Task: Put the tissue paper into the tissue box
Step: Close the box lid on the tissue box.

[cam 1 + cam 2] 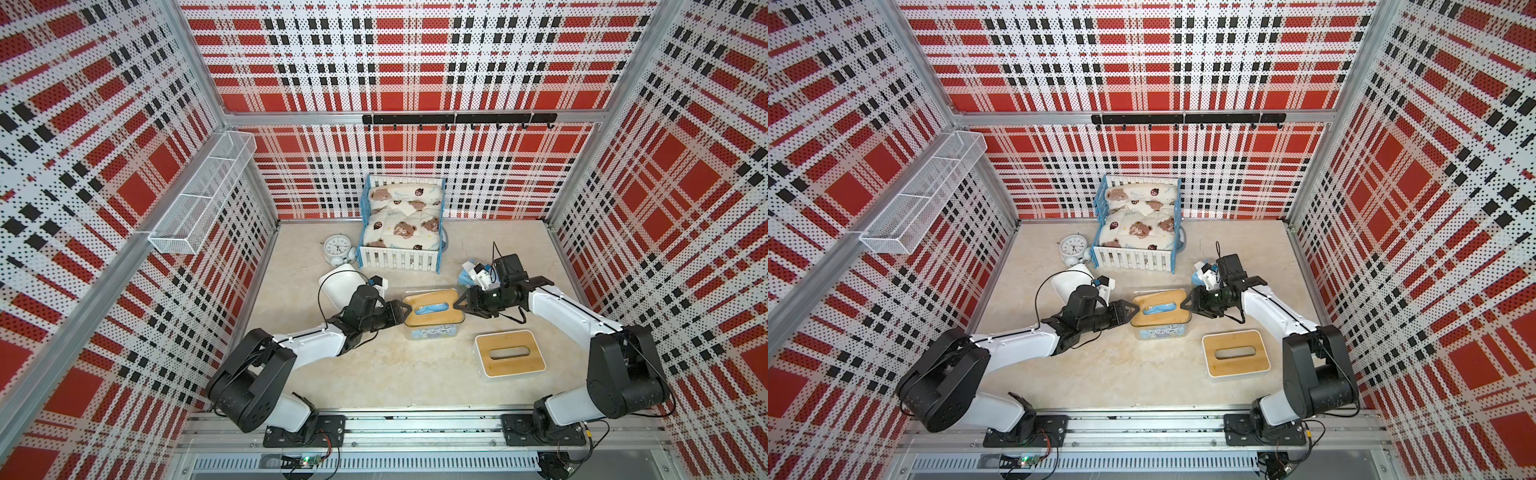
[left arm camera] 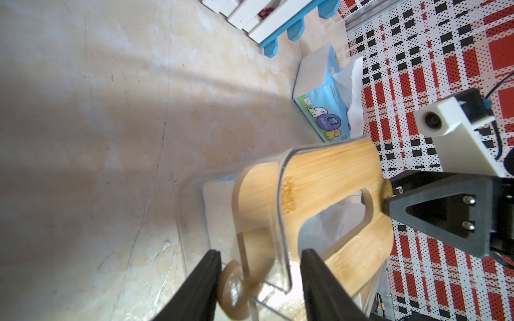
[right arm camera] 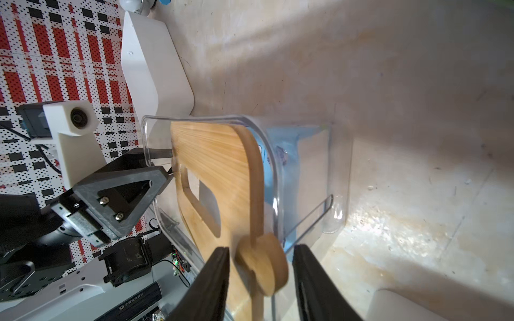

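Plaid perforated walls on three sides, beige stone-look tabletop [image 1: 374, 374]. Clear tissue box [image 1: 453, 330] sits mid-table with its bamboo lid [image 1: 436, 319] on top. Can't tell if the lid is fully seated.

One tissue paper pack [image 1: 433, 308] is inside that box: blue wrap shows through the lid slot and the clear front wall. A second pack [image 2: 322, 105] lies on the table past the box, just behind the right wrist, with a white sheet sticking out.

Left gripper [image 2: 260, 251] is at the lid's left end. Its fingers straddle the round bamboo knob [image 2: 236, 291] and the box rim. The knob sits by one finger and there's a clear gap to the other, so no clamp.

Right gripper [image 3: 261, 247] is at the opposite end, fingers either side of that end's knob [image 3: 261, 264]. Gaps show on both sides, so it isn't gripping either.

Also on the table:
- white tissue box with bamboo lid [image 1: 490, 345], front right
- bare white box base [image 1: 338, 284] beside the left wrist
- alarm clock [image 1: 336, 248]
- toy crib [image 1: 399, 257] at the back
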Controlling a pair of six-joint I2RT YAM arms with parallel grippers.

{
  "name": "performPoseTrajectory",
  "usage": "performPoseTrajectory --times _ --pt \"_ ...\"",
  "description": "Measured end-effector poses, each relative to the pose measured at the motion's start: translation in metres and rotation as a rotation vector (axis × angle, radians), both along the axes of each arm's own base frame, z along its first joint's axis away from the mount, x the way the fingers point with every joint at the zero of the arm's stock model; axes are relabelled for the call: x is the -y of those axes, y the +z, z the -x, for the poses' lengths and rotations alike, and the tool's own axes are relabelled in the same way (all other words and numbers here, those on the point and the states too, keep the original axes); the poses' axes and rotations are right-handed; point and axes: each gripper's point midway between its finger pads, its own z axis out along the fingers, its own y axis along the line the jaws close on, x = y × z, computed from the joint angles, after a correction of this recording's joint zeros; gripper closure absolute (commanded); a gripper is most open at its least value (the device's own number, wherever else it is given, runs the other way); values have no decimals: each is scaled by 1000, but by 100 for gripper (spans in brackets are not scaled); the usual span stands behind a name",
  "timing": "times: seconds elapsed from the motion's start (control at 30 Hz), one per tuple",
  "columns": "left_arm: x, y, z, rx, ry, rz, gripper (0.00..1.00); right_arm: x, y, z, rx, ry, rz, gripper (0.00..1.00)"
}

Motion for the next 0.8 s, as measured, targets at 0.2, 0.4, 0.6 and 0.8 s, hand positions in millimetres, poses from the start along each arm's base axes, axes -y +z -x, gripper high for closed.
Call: performPoseTrajectory --times 0.2,0.4,0.6,0.8 --pt "1 -1 1 2 5 -10 49 -2 0 1 -4 -34 -38 62" --pt "1 -2 1 4 12 -16 49 -2 -1 0 -10 -50 -44 62" --pt "0 -2 0 5 14 -17 49 -1 -1 0 3 -33 -21 57" --pt "0 -2 0 5 14 -19 49 -4 4 -12 38 -2 13 50"
